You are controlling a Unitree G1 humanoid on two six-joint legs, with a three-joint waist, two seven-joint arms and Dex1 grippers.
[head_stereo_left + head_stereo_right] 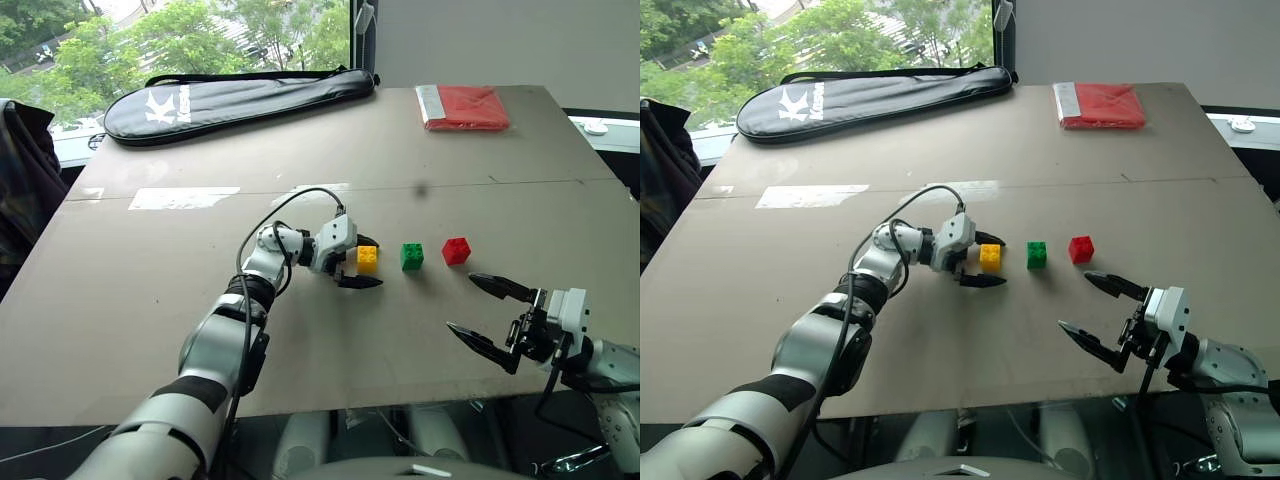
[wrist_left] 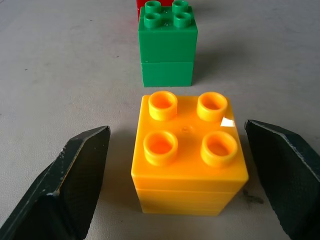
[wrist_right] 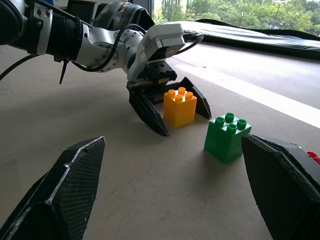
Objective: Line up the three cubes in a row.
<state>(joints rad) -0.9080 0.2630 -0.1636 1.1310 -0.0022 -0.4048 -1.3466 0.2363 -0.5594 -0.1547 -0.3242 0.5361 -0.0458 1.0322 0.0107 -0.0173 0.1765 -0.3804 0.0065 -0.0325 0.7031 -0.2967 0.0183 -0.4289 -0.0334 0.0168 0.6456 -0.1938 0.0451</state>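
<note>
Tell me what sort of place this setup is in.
Probably an indoor lab or office room beside a window: a plain board-like tabletop serves as the work surface, trees show through the glass behind it, and a black racket bag and a red folded packet lie at the far edge.

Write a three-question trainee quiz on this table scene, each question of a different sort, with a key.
1. Multiple choice: which cube stands between the left gripper's jaws? A) green cube B) yellow cube C) red cube
2. True or false: the left gripper's jaws are pressed against that cube's sides.
3. Fill in: going from the robot's left to its right, the cubes stand yellow, ___, red.

Key
1. B.
2. False: the left wrist view shows a gap on each side of the cube.
3. Green. The three stand apart in a rough row on the table, with the right gripper open near the front edge.
</note>
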